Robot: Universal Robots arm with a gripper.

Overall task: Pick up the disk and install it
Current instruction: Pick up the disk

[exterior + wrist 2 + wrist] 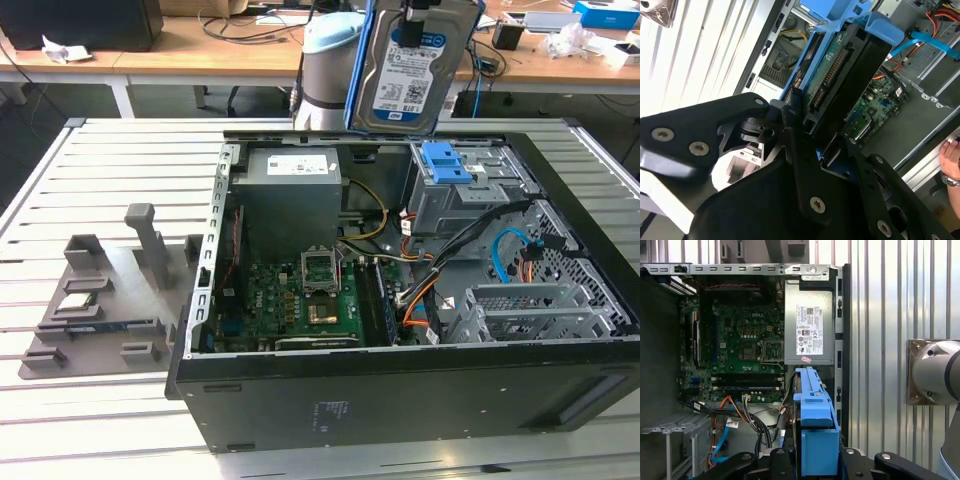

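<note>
The claw [815, 137] pinches the disk [415, 70] by its flat faces, holding it upright with its label showing, up in the air above the far side of the open computer case [400, 400], which lies flat on the slatted metal worktop [100, 160].

The silver-grey arm [322, 85] is wearing a pale-blue cap at twelve o'clock; the black gripper [812, 132] is showing silver screws.

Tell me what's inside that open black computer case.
A green motherboard, a grey power-supply box, a metal drive cage with a blue latch, and orange and black cables. The box covers whatever lies beneath it.
</note>
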